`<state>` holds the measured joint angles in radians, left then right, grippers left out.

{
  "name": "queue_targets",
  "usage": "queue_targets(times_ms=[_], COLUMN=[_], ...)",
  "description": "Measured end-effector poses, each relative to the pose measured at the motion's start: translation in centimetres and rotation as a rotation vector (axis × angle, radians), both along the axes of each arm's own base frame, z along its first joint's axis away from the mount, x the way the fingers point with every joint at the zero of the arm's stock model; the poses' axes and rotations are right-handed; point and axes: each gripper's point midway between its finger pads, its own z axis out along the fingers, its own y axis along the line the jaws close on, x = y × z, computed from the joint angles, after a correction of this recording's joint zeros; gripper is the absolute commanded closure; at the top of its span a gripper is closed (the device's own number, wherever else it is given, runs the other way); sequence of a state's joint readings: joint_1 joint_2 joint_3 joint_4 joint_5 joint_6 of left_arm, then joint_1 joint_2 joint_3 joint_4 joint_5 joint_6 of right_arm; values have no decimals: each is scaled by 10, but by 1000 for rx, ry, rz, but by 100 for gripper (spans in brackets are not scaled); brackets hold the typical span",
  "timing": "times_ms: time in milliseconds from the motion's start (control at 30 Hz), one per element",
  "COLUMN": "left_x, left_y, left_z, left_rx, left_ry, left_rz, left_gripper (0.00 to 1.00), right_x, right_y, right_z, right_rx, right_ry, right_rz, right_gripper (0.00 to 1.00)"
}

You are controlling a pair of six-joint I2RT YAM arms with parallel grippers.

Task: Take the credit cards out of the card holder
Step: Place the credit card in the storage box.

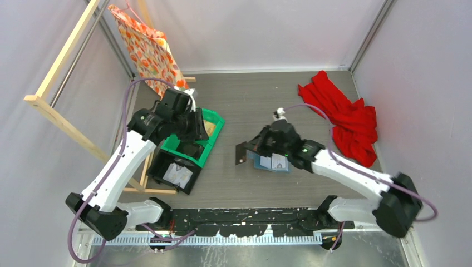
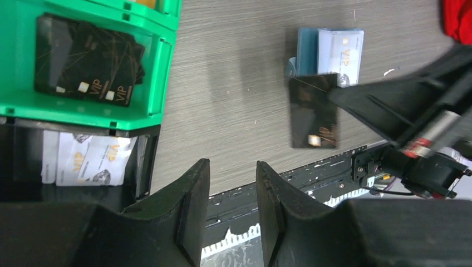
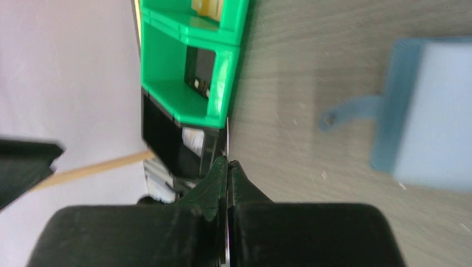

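The blue card holder (image 1: 260,162) lies open on the table with a pale credit card (image 1: 277,162) on it. My right gripper (image 1: 251,150) is shut on a dark credit card (image 1: 241,153), held on edge just left of the holder. In the left wrist view the dark card (image 2: 314,111) hangs below the holder (image 2: 305,51) and the pale card (image 2: 340,53). In the right wrist view the held card (image 3: 227,133) shows only as a thin edge beyond my right gripper (image 3: 228,162); the holder (image 3: 389,111) lies to the right. My left gripper (image 2: 232,172) hovers open and empty over the bins.
A green bin (image 1: 214,119) holds dark cards (image 2: 83,58). A black bin (image 1: 161,167) next to it holds pale cards (image 2: 89,161). A red cloth (image 1: 345,117) lies at the back right. A patterned bag (image 1: 147,47) and a wooden frame (image 1: 55,111) stand at the left.
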<state>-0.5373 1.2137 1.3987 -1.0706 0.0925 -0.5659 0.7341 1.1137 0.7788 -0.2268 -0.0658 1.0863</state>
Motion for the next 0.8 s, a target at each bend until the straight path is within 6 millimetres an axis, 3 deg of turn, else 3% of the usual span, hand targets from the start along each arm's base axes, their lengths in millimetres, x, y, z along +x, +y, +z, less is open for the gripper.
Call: queue_targets(times_ms=[133, 300, 400, 567, 800], left_x=[-6, -15, -22, -29, -28], left_y=[11, 24, 34, 43, 48], left_z=[23, 64, 76, 83, 90], left_rx=[5, -28, -36, -26, -17], left_ry=[-29, -135, -174, -189, -205], left_rz=[34, 60, 89, 116, 132], left_gripper=[63, 63, 63, 63, 63], right_x=[32, 69, 86, 103, 105], right_y=[53, 96, 121, 165, 202], right_z=[-13, -22, -21, -16, -15], right_rx=[-13, 0, 20, 55, 81], right_ry=[-36, -82, -109, -129, -141], right_rz=[-72, -170, -212, -221, -207], right_gripper=[99, 99, 99, 99, 99])
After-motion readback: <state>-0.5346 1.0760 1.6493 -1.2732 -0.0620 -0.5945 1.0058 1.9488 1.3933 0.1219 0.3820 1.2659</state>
